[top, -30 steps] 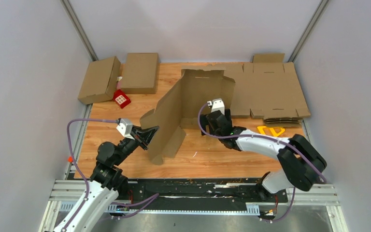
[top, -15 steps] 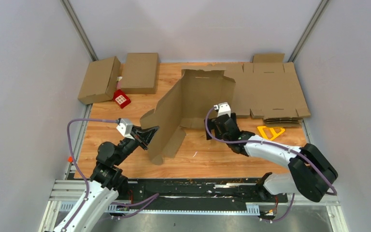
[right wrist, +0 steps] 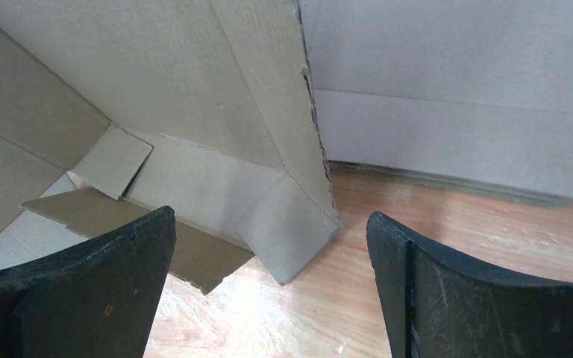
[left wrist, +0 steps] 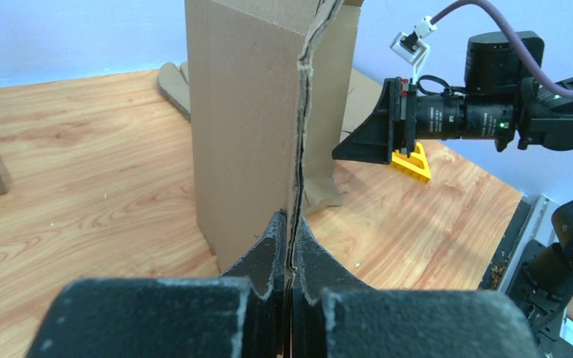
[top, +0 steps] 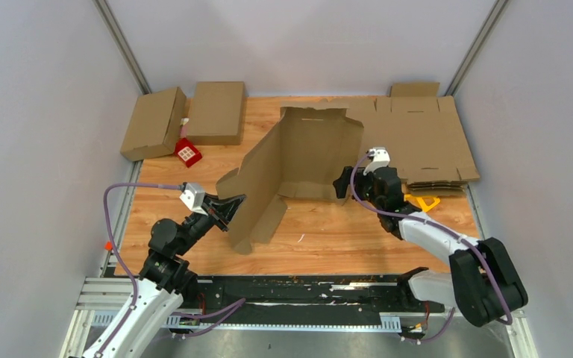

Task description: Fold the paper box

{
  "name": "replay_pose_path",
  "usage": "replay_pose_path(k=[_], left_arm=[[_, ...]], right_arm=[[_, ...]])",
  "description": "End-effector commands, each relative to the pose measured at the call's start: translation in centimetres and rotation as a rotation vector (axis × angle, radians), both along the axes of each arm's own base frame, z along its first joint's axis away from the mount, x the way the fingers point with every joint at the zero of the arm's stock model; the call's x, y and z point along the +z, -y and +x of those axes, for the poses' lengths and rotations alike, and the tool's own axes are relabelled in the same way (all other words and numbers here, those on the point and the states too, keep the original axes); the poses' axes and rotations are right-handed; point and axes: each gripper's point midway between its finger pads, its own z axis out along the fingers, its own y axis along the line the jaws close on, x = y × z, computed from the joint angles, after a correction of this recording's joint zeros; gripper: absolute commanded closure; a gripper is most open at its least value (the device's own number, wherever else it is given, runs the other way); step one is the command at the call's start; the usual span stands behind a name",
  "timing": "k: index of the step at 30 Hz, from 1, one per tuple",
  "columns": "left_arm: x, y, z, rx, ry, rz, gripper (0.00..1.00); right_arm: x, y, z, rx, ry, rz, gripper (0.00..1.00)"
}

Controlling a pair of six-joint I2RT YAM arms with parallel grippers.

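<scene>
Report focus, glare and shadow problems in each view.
Top external: evenly lit, sharp, only faint shadow beside the paper box. Left wrist: left gripper blurs near the lens, the box edge crisp. Right wrist: right gripper dark and soft; bright glare on the table.

left gripper [left wrist: 288, 227]: clamped | right gripper [top: 341, 183]: jaws wide apart

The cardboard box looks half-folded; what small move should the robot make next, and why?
Probably ease the right gripper forward so its open jaws straddle the upright wall edge of the box, then close. The left gripper is shut on the opposite panel, while the right one holds nothing and faces that edge.
</scene>
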Motion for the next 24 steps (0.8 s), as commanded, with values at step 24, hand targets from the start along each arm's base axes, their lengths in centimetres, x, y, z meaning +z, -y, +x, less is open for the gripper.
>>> replay_pose_path(k=[24], left_arm=[[-0.3,0.1,-0.6,-0.021,-0.04,0.005,0.99]], right_arm=[[0.3,-0.7,3.1,-0.048,-0.028,-0.09,0.0]])
